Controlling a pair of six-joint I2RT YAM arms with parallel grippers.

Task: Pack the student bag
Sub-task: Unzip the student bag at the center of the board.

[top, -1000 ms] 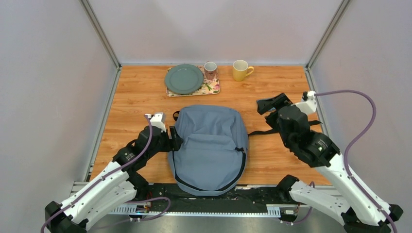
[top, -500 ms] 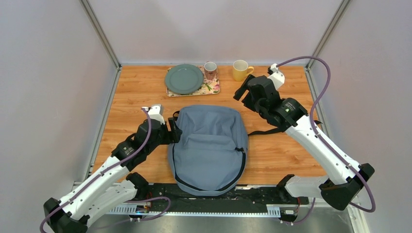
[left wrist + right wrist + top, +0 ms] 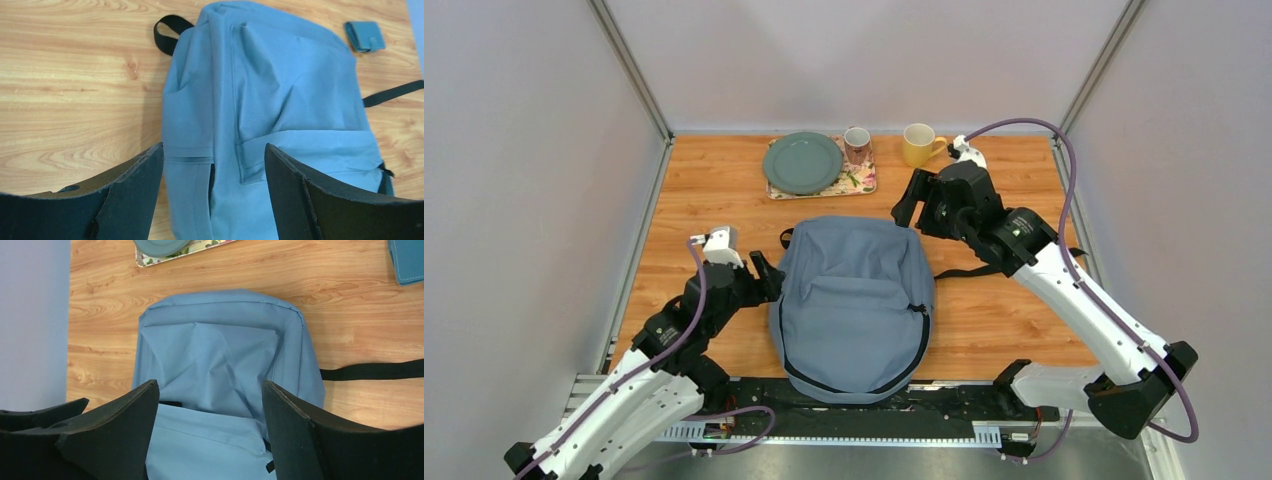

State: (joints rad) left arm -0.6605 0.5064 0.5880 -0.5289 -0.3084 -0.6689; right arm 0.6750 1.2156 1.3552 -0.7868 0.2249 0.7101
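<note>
The left gripper (image 3: 213,152) and right gripper (image 3: 210,387) are seen spread wide, empty, close by the soft grey-blue fabric backpack (image 3: 854,300).

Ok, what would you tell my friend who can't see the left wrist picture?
A big grey-blue student bag lies flat on a wooden table, framed by the open, empty left claw at the bottom. A black loop sticks out at its top left, a black strap at its right, and a small teal case lies near the top right corner.
</note>
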